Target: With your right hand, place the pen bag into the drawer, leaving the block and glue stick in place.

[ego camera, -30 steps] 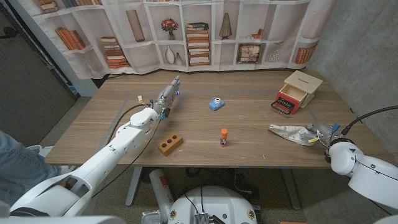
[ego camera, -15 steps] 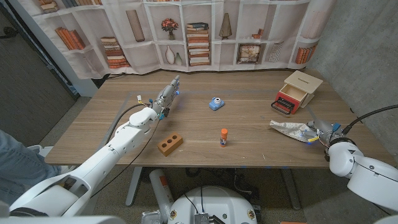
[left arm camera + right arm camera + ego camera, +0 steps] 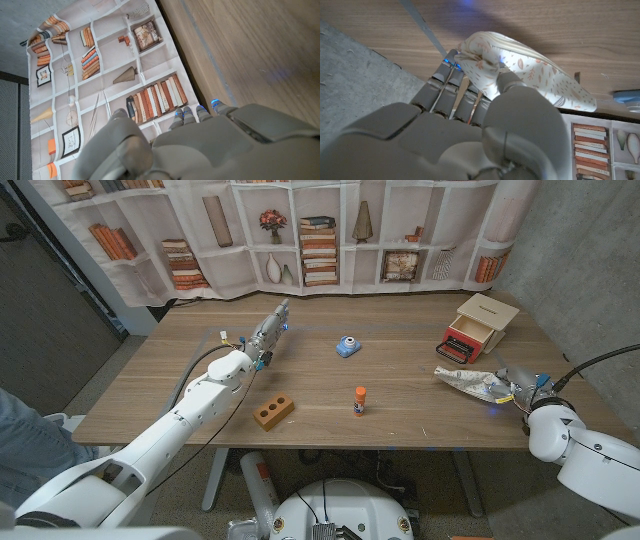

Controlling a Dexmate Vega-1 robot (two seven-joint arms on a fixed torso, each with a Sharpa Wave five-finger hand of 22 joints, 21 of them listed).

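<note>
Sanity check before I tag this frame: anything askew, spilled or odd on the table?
Nothing stands out. The right hand holds the pen bag by one end, just off the table. The drawer is open. The block lies flat, the glue stick stands upright, and nothing is spilled.

Counted on the table [image 3: 400, 420]: one pen bag [image 3: 466, 381]; one drawer [image 3: 476, 327]; one block [image 3: 273, 412]; one glue stick [image 3: 360, 401]; one small blue object [image 3: 347, 346]; two robot hands, left [image 3: 268, 332] and right [image 3: 518, 389].
</note>
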